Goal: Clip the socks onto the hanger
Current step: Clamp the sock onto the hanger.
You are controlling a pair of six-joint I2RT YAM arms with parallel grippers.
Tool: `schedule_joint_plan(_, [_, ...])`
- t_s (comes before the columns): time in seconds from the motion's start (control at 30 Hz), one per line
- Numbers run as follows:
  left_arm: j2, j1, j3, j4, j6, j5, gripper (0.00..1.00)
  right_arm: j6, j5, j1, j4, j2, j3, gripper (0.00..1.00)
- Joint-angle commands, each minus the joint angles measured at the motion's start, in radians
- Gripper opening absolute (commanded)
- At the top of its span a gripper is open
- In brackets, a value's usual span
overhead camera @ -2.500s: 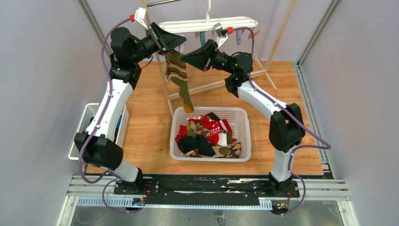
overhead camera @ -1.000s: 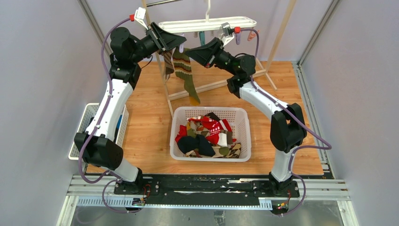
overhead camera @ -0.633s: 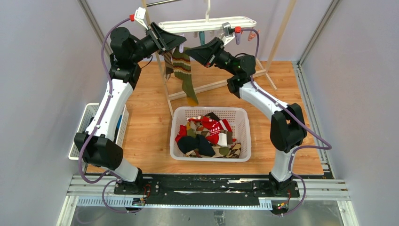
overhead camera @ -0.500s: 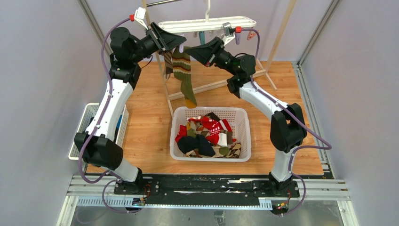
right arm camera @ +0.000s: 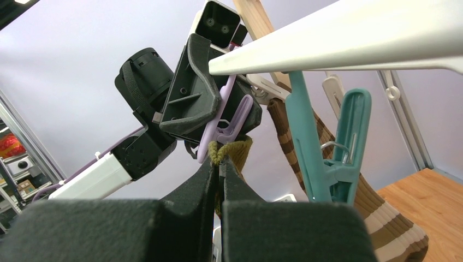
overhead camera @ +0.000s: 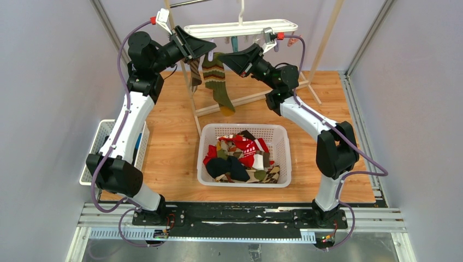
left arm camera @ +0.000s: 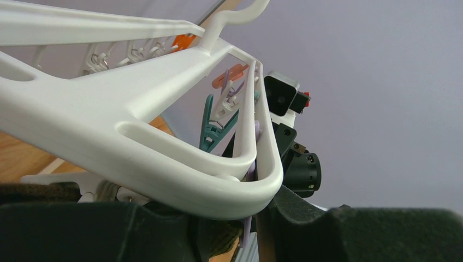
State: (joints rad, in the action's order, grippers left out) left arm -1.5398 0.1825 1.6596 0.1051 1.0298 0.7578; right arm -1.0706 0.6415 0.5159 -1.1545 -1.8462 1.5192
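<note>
Socks [overhead camera: 240,158] of mixed colours lie heaped in the white basket [overhead camera: 244,183] at the near middle of the table [overhead camera: 174,136], and one olive-striped sock [overhead camera: 219,82] hangs under the left end of the white hanger [overhead camera: 240,27] at the far side. From the left, the left gripper [overhead camera: 211,51] is squeezed narrow on a lilac clip [right arm camera: 229,123] below the hanger's rail; just right of it, the right gripper [right arm camera: 220,164] pinches the sock's cuff between fully closed fingers [right arm camera: 180,218], the cuff touching the clip's lower tip, and a teal clip [right arm camera: 327,158] dangles further right.
</note>
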Motion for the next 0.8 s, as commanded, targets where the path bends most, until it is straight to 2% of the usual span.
schedule_joint_plan(0.0, [0.009,0.003,-0.003,0.029,0.008,0.072,0.0,-0.012,-0.014,-0.006,-0.027,0.017,0.008,0.0])
schedule_joint_plan(0.17, [0.01,0.003,-0.003,0.027,0.003,0.068,0.01,-0.011,-0.019,-0.003,-0.029,0.02,0.008,0.0])
schedule_joint_plan(0.27, [0.01,0.003,-0.003,0.015,-0.004,0.061,0.19,-0.011,-0.014,0.0,-0.03,0.02,0.01,0.0])
schedule_joint_plan(0.43, [0.018,0.003,-0.006,-0.004,-0.012,0.049,0.62,0.0,-0.008,0.001,-0.017,0.024,0.006,0.0])
schedule_joint_plan(0.57, [0.033,0.0,-0.021,-0.01,-0.011,0.047,0.82,0.009,-0.004,0.0,-0.007,0.028,-0.002,0.0])
schedule_joint_plan(0.67, [0.058,-0.009,-0.05,-0.016,-0.014,0.05,0.86,0.032,-0.006,0.0,0.021,0.044,-0.017,0.0])
schedule_joint_plan(0.77, [0.093,-0.029,-0.098,-0.046,-0.017,0.054,0.9,0.09,-0.009,-0.001,0.074,0.075,-0.045,0.15])
